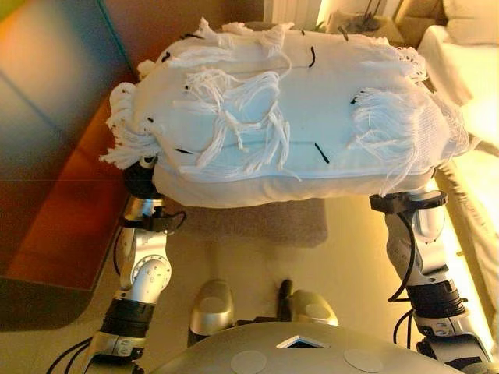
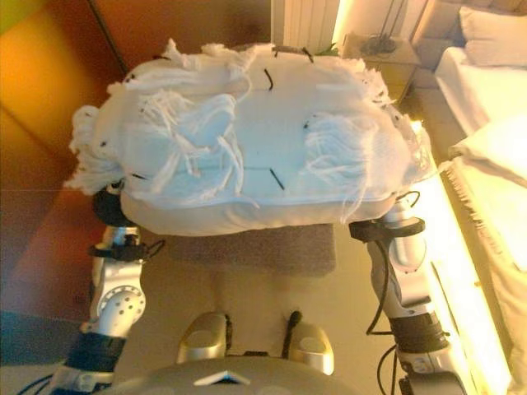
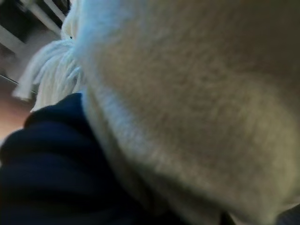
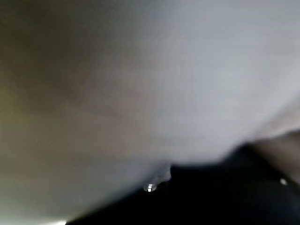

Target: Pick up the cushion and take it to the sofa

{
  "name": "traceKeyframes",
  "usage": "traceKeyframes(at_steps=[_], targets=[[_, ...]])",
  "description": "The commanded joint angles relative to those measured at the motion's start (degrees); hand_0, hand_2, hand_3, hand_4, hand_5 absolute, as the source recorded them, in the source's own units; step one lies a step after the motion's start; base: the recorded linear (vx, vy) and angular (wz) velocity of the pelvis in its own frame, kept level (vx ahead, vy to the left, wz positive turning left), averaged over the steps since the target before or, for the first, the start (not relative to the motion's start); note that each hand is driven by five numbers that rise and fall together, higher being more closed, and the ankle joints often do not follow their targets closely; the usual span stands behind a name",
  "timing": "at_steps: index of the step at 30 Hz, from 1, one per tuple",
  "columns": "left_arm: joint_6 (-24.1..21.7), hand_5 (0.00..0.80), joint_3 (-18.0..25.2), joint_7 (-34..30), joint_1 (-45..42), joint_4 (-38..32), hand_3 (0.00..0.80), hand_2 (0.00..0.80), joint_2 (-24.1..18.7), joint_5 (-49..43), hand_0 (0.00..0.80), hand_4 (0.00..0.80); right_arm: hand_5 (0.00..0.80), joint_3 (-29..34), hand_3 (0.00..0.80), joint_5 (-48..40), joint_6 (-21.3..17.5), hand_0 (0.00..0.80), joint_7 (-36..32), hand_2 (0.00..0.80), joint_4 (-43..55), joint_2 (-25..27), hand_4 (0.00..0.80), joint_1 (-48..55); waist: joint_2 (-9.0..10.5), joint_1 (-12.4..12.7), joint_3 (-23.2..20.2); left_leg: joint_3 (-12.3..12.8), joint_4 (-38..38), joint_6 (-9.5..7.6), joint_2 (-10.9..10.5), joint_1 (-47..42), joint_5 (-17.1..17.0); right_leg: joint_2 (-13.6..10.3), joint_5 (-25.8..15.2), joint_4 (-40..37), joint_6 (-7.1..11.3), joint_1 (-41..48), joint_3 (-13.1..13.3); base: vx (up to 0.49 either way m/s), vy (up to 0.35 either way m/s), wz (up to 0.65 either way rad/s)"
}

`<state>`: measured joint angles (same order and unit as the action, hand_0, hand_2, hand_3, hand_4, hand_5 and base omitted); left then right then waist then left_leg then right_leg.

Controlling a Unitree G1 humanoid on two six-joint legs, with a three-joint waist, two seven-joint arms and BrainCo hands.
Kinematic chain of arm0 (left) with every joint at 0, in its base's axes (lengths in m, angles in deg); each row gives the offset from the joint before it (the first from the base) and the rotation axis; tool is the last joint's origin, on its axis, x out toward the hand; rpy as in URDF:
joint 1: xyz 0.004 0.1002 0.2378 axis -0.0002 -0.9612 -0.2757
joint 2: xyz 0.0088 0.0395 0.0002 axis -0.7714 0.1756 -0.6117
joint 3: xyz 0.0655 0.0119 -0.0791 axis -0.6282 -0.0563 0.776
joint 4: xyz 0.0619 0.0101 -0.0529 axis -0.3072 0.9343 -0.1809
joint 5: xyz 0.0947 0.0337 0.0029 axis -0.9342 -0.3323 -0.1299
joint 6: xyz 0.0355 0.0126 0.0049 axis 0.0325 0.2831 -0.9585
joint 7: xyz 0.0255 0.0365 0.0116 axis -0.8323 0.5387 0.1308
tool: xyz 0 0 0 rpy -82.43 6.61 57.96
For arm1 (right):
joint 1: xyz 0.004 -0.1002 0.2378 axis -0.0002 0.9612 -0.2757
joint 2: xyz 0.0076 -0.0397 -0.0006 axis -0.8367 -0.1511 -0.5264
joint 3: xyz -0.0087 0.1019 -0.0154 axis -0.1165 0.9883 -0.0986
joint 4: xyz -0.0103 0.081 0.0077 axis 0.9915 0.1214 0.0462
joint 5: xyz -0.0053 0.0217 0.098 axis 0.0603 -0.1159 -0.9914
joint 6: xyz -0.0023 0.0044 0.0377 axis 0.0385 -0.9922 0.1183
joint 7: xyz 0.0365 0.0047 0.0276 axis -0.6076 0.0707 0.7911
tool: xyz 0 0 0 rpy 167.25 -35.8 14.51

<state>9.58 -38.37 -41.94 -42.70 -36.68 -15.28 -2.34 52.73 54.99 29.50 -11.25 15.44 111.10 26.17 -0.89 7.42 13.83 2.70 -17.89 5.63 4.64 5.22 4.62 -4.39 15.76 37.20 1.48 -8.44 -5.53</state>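
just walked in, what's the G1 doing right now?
It is carrying a big white fringed cushion, held up off the floor in front of it between both arms. The left hand sits against the cushion's underside at one end; the right hand is under the other end, and the fingers of both are hidden by the cushion. A grey rug lies on the floor below. A bed with white bedding stands to the robot's right, and the cushion has yet to be delivered.
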Motion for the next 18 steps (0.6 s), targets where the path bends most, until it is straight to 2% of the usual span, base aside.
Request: traceKeyframes(at_steps=[1,2,4,7,10,11,13,14,16,18], targets=[[-3.87,0.800,-3.25,-3.18,6.18,-8.05,0.800,0.800,2.13,-2.76,0.800,0.800,0.800,-6.09,0.800,4.95,-0.84,0.800,-2.72,0.800,4.17,0.17,0.800,-5.38,-1.02,0.05,-0.85,-2.36,8.69,-0.01,-0.91,6.15,-15.26,4.08,-4.91,-27.91,-0.89,20.52,1.48,0.517,0.157,0.39],[-3.75,0.800,-3.48,-2.43,6.02,-7.96,0.800,0.800,2.10,-2.99,0.800,0.800,0.800,-6.23,0.800,4.74,-0.04,0.800,-2.96,0.800,3.99,0.07,0.800,-5.21,-1.71,0.68,-1.32,-3.26,12.37,0.62,0.11,6.49,-17.60,4.41,-3.60,-27.70,-0.86,22.22,2.48,0.578,0.180,0.54],[-3.45,0.800,-3.62,-1.85,4.97,-8.20,0.800,0.800,2.35,-3.11,0.800,0.800,0.800,-6.70,0.800,4.86,1.13,0.800,-3.35,0.800,4.40,-0.31,0.800,-4.02,-2.12,1.63,-1.77,-4.88,16.27,1.41,1.16,6.53,-19.95,4.15,-0.94,-26.09,-0.83,24.31,3.96,0.560,0.189,0.29],[-3.29,0.800,-3.30,-1.96,3.02,-8.41,0.800,0.800,3.00,-3.24,0.800,0.800,0.800,-7.09,0.800,4.83,1.79,0.800,-4.49,0.800,4.74,-0.33,0.800,-1.72,-2.57,2.59,-2.30,-7.88,18.72,2.37,3.44,6.50,-20.65,3.46,2.00,-23.19,-0.62,25.24,5.47,0.506,0.211,0.33],[-3.17,0.800,-2.66,-1.91,1.80,-8.37,0.800,0.800,3.41,-3.38,0.800,0.800,0.800,-6.82,0.800,3.68,1.96,0.800,-5.34,0.800,4.80,0.29,0.800,-0.50,-3.15,3.19,-2.41,-9.63,17.72,3.08,5.59,7.38,-21.15,2.75,3.80,-21.36,0.10,25.79,6.32,0.487,0.234,-0.03],[-3.39,0.800,-2.49,-1.70,1.62,-8.20,0.800,0.800,3.33,-3.64,0.800,0.800,0.800,-6.81,0.800,2.44,1.67,0.800,-5.64,0.800,4.67,1.09,0.800,-0.42,-2.17,3.07,-2.35,-9.25,16.59,3.11,5.32,7.44,-19.24,0.63,4.78,-20.68,0.93,26.28,5.77,0.498,0.270,-0.33],[-3.28,0.800,-2.07,-0.64,1.51,-7.90,0.800,0.800,2.53,-3.64,0.800,0.800,0.800,-6.53,0.800,1.09,1.29,0.800,-6.34,0.800,4.07,1.56,0.800,0.04,-1.41,3.24,-3.30,-7.28,14.87,2.67,5.08,7.90,-16.02,-2.59,4.69,-20.00,3.01,27.67,4.47,0.542,0.295,-0.40],[-2.72,0.800,-1.80,0.49,1.41,-7.87,0.800,0.800,2.02,-3.84,0.800,0.800,0.800,-6.05,0.800,-0.17,1.59,0.800,-6.82,0.800,4.26,1.70,0.800,0.78,-0.86,3.53,-4.14,-6.90,13.05,1.95,4.24,8.50,-14.45,-4.25,4.00,-19.61,4.29,28.89,4.06,0.481,0.270,-0.60],[-0.99,0.800,-1.40,1.10,1.14,-7.59,0.800,0.800,1.40,-4.63,0.800,0.800,0.800,-5.54,0.800,-1.13,2.38,0.800,-6.46,0.800,5.15,1.52,0.800,2.83,0.78,3.97,-6.03,-5.53,9.33,-0.27,1.89,9.95,-11.60,-7.07,-0.60,-17.55,6.69,30.13,3.00,0.446,0.255,-1.02],[0.78,0.800,-0.97,0.22,0.54,-7.80,0.800,0.800,0.69,-4.77,0.800,0.800,0.800,-5.11,0.800,-0.26,2.28,0.800,-5.21,0.800,5.57,0.66,0.800,4.60,1.76,4.68,-7.50,-4.98,7.47,-2.88,-0.50,10.74,-10.02,-9.28,-8.38,-11.79,8.25,29.25,2.69,0.395,0.242,-0.50]])
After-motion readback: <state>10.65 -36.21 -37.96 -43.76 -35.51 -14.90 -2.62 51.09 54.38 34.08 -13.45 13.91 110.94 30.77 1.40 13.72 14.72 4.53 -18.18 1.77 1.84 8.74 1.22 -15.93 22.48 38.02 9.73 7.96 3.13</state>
